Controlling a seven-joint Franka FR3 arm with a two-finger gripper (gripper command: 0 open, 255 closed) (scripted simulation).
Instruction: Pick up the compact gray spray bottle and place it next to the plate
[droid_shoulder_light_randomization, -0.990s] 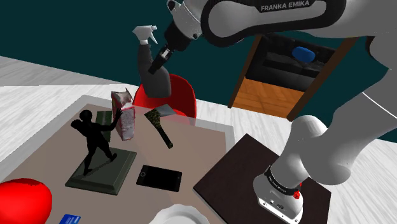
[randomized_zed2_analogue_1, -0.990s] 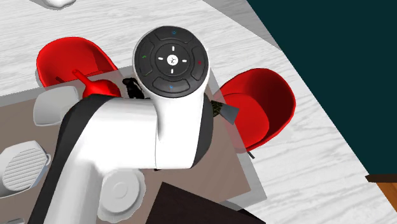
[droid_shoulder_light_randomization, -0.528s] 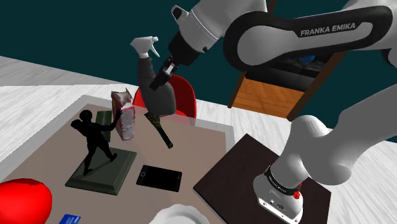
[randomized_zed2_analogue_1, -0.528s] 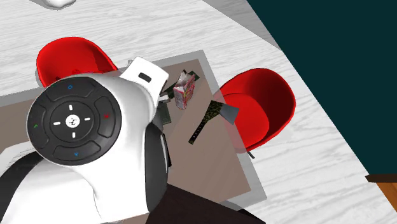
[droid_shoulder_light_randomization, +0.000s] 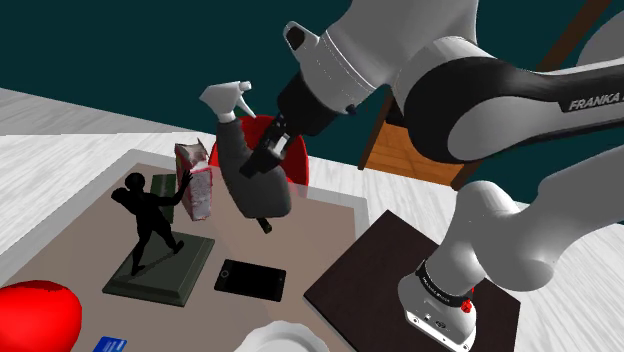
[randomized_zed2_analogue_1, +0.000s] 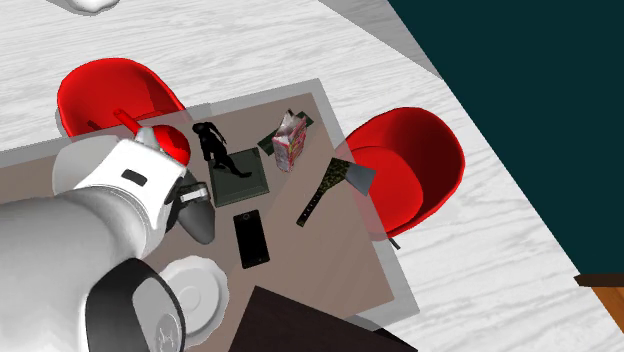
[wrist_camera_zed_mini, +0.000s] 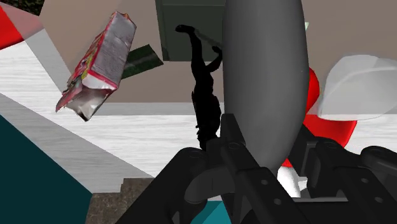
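Moved since half a second ago: gripper and spray bottle, now lower and nearer the shoulder view's right, covering the head of the hatchet in that view. The fingers are clamped on the grey body, which hangs tilted above the table, white trigger head uppermost, beside the carton. In the second exterior view the bottle sits between the figurine and the white plate, near the phone.

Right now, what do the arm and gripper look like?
The arm has rounded white links with dark grey bands at the joints, and white FRANKA lettering sits on one dark band. The gripper is all black, with two blocky fingers.
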